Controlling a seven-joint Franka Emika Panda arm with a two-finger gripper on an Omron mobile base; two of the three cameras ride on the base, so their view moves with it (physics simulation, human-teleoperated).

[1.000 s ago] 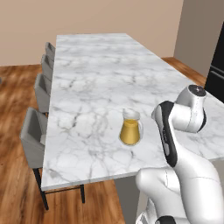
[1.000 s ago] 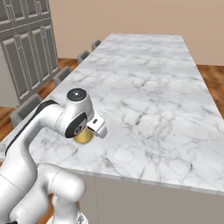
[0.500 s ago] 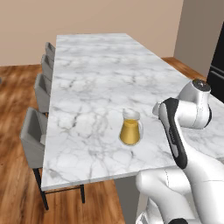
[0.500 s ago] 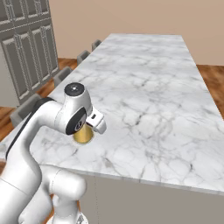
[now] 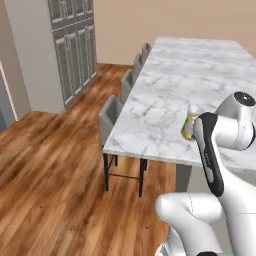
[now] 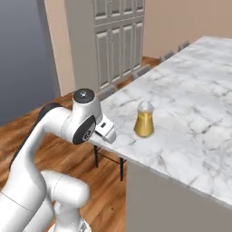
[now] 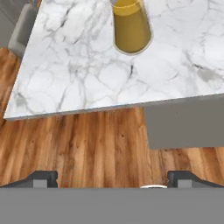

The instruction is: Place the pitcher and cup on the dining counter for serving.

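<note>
Currently I see the pitcher upright on the marble table near its edge; my pincer fingers stand apart, empty.

Pitcher upright on dining counter nr edge, yellow-filled.

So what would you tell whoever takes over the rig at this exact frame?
Hand: open and empty, tips spread wide, pulled back off the edge of the dining counter and looking over the wood floor.
Pitcher: upright on the dining counter near its corner, nothing touching it. That half looks done.
Cup: no place to report from these views; it has yet to be found, fetched and set on the dining counter, probably near the pitcher.
Grey chairs line the counter's left side.
</note>
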